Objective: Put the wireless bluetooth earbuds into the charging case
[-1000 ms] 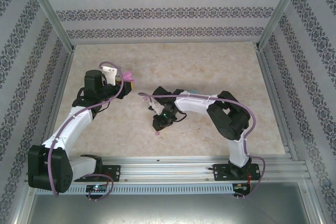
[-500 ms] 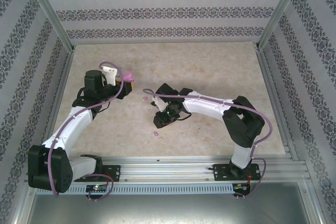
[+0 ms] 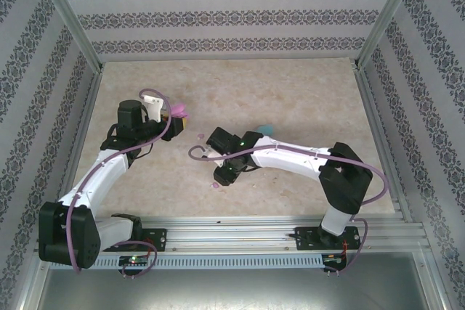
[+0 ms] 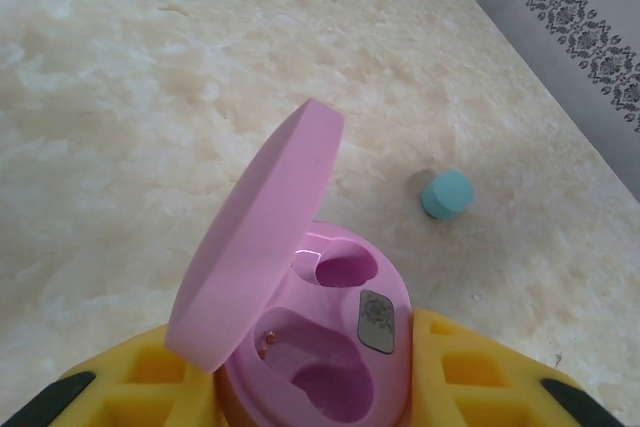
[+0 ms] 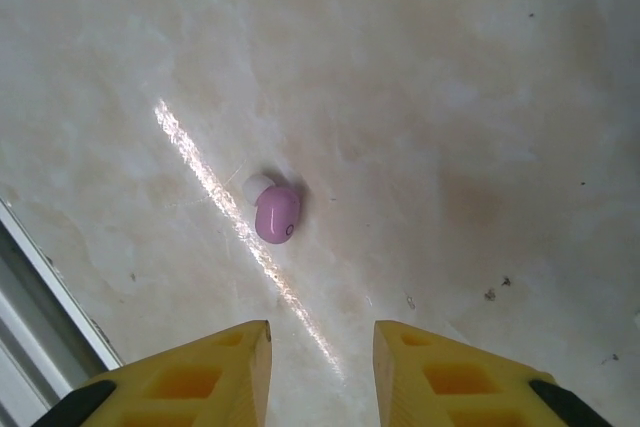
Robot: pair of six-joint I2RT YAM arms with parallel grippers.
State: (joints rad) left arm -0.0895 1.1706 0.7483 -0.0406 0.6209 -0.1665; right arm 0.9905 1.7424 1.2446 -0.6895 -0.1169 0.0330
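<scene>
Pinching the pink charging case between its yellow fingers, the left end effector is holding it at the left-middle of the worktop, its jaws pressed in against the case's two sides. The case's lid is standing open, tilting up and over toward the left of the wrist view, and the two hollows in the base are lying bare and facing upward, one behind the other along the line running away from the camera. A small light-blue object is resting on the worktop well beyond the case; whether it is a bud or a case cannot be told. The right end effector is hovering low near the front-middle of the worktop with its fingers spread apart and nothing between them. A pink earbud is lying on the bare surface just ahead of that gap, apart from both fingers. Its long axis is running nearly straight away from the fingers, leaning slightly, with its whitish tip pointing to the far left and its rounded pink body lying nearer the fingers. In the top view the same earbud is sitting just beside the right end effector, well apart from the held case.
</scene>
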